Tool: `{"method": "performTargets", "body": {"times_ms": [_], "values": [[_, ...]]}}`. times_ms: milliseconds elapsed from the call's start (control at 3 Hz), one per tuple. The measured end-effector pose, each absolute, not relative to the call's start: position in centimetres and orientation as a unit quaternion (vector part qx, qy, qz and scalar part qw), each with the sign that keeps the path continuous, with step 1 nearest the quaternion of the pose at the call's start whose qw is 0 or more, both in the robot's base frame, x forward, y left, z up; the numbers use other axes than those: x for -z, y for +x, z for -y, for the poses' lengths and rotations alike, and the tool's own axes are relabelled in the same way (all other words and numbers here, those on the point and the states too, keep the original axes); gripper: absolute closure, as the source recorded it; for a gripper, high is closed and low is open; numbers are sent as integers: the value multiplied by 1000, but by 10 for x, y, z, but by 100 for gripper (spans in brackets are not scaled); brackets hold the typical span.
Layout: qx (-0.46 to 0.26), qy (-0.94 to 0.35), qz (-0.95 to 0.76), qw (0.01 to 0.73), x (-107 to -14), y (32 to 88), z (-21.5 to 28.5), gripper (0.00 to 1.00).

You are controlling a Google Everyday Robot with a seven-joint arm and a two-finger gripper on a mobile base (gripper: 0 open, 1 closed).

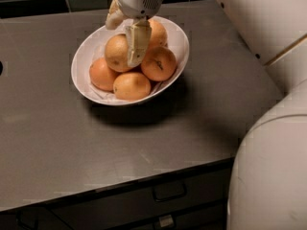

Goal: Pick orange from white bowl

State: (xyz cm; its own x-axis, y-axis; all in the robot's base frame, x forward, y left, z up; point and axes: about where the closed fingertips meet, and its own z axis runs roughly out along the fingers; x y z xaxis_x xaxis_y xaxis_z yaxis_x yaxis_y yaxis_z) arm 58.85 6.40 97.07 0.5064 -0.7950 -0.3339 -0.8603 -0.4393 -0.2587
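Pincer (pixel 121 44) spread wide astride orange (pixel 116 54) in white bowl (pixel 80 75), partly hiding fruit's right edge.

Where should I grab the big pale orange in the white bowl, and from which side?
Grip the orange across its round middle, coming straight down from above: it sits on top of the pile in the white bowl, smaller fruits crowding its lower sides. The end effector hangs right over it.

I lose the wrist of the end effector (pixel 121 45) past the top edge. It hangs at the white bowl's (pixel 79 65) 12 o'clock, where one finger (pixel 137 40) hides the orange's (pixel 115 54) 3 o'clock side from me.
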Motion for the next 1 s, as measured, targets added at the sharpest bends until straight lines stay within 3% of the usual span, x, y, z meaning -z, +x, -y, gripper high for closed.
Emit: {"method": "performTargets", "body": {"times_ms": [1000], "values": [[-111,-844,-487,195,-950,596,-70,23]]}}
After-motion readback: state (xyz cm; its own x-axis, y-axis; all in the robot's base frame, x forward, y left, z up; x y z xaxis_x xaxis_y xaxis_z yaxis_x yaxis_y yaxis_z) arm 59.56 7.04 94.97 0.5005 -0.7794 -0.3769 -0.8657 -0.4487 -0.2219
